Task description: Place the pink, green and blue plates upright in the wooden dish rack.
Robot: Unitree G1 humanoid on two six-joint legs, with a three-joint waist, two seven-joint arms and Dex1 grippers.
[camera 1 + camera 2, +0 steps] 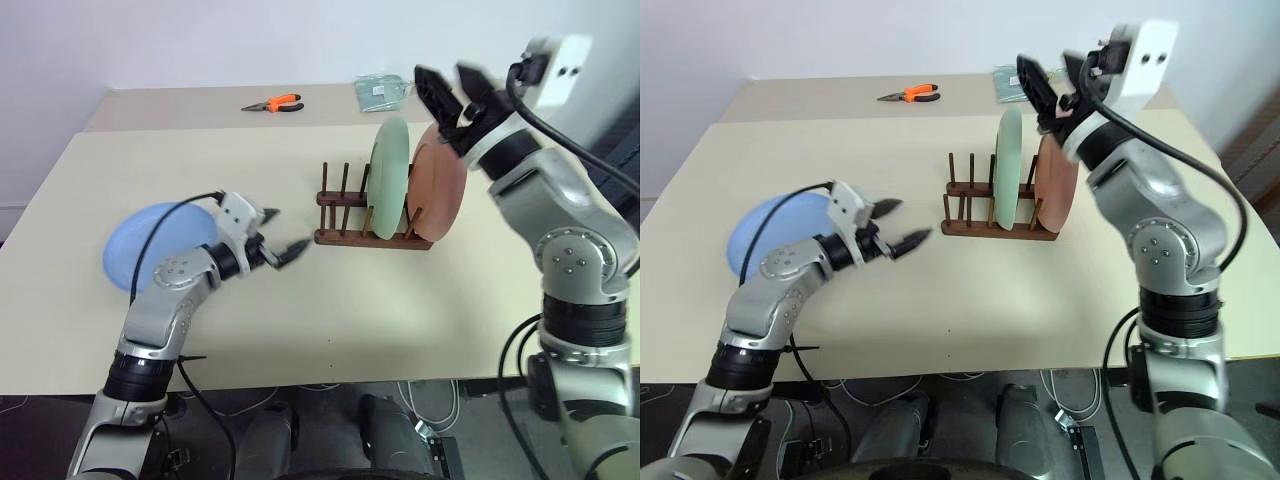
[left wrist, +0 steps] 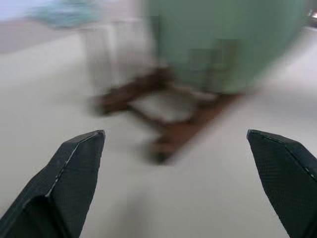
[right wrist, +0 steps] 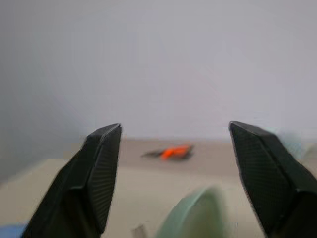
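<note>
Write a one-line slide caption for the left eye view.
Green plate and pink plate stand upright in the wooden dish rack; blue plate lies flat beside the open left gripper.

Soft, even light fills the scene, bright without glare; the matte table (image 1: 400, 310) shows only faint, diffuse shadows under the wooden dish rack (image 1: 372, 238). Head views are sharp, except for motion smear on both grippers. In the left wrist view the rack and green plate (image 2: 223, 44) are blurred; in the right wrist view the orange pliers (image 3: 171, 151) lie out of focus.
</note>
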